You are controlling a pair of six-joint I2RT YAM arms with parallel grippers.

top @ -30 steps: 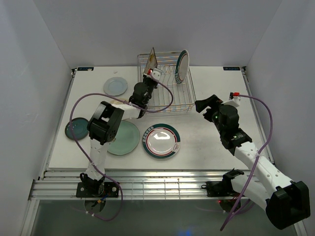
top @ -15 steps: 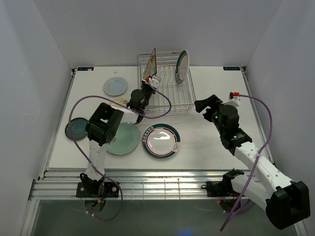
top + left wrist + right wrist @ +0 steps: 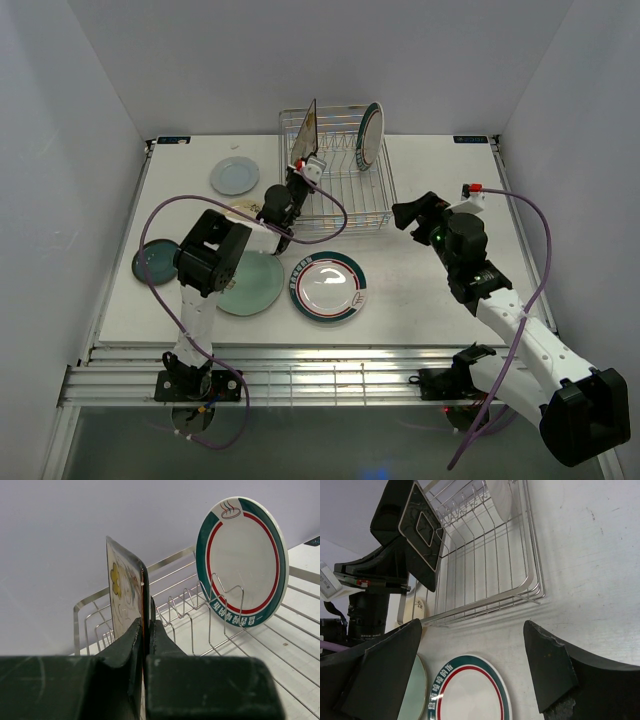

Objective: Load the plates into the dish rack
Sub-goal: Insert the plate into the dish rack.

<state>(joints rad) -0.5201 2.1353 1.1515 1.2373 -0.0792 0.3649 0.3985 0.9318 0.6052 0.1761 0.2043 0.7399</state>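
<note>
My left gripper (image 3: pixel 303 163) (image 3: pixel 146 630) is shut on the lower edge of the square floral plate (image 3: pixel 310 124) (image 3: pixel 124 597) and holds it upright at the left end of the dish rack (image 3: pixel 340 172) (image 3: pixel 187 610). A white plate with teal-red rim (image 3: pixel 370 133) (image 3: pixel 243 560) stands in the rack's far right. A second such plate (image 3: pixel 328 287) (image 3: pixel 470 692) lies flat on the table. My right gripper (image 3: pixel 412 213) (image 3: pixel 475 670) is open and empty right of the rack. The pale green plate (image 3: pixel 252 282), dark teal plate (image 3: pixel 157 262), blue-grey plate (image 3: pixel 234 176) and cream plate (image 3: pixel 245 208) lie at left.
White walls enclose the table (image 3: pixel 440 290) on three sides. The left arm's purple cable (image 3: pixel 335 205) loops over the rack's front edge. The right arm's cable (image 3: pixel 535 230) arcs near the right wall.
My left gripper has carried the floral plate a little toward the front over the rack's left end. The right gripper has shifted slightly left.
</note>
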